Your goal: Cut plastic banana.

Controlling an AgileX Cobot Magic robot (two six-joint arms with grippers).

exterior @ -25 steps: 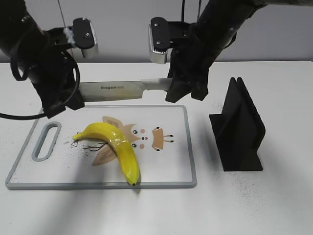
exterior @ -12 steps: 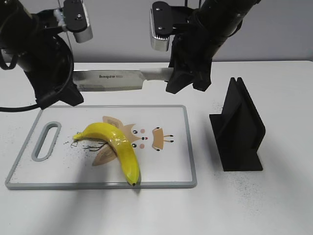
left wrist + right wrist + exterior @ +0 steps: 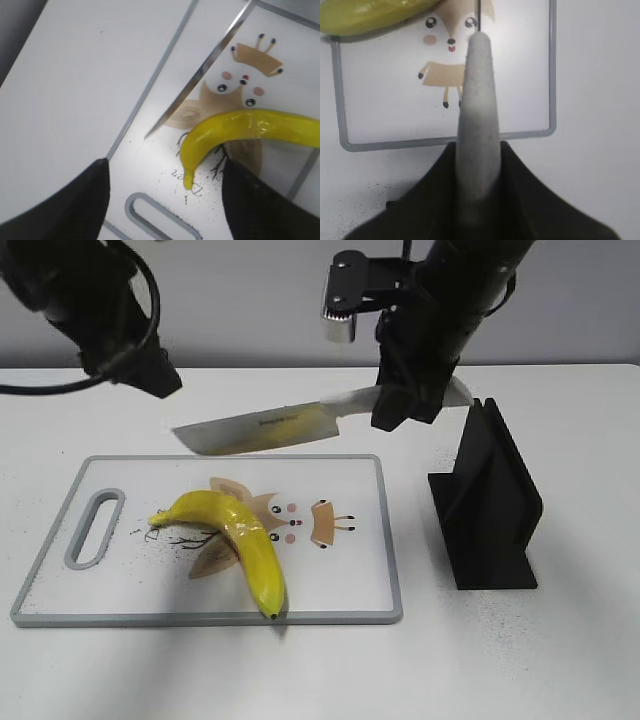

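A yellow plastic banana lies on the white cutting board with a fox drawing. It also shows in the left wrist view and at the top left of the right wrist view. My right gripper is shut on the grey handle of a knife and holds it in the air over the board's far edge, blade tilted down to the left. The blade edge shows in the left wrist view. My left gripper is open and empty, high above the board's left end.
A black knife stand stands on the white table right of the board. The board's handle slot is at its left end. A grey wall runs behind the table.
My left gripper has let go of the blade and risen up and away. My right gripper has moved right with the knife, and the blade now tilts down toward the board.
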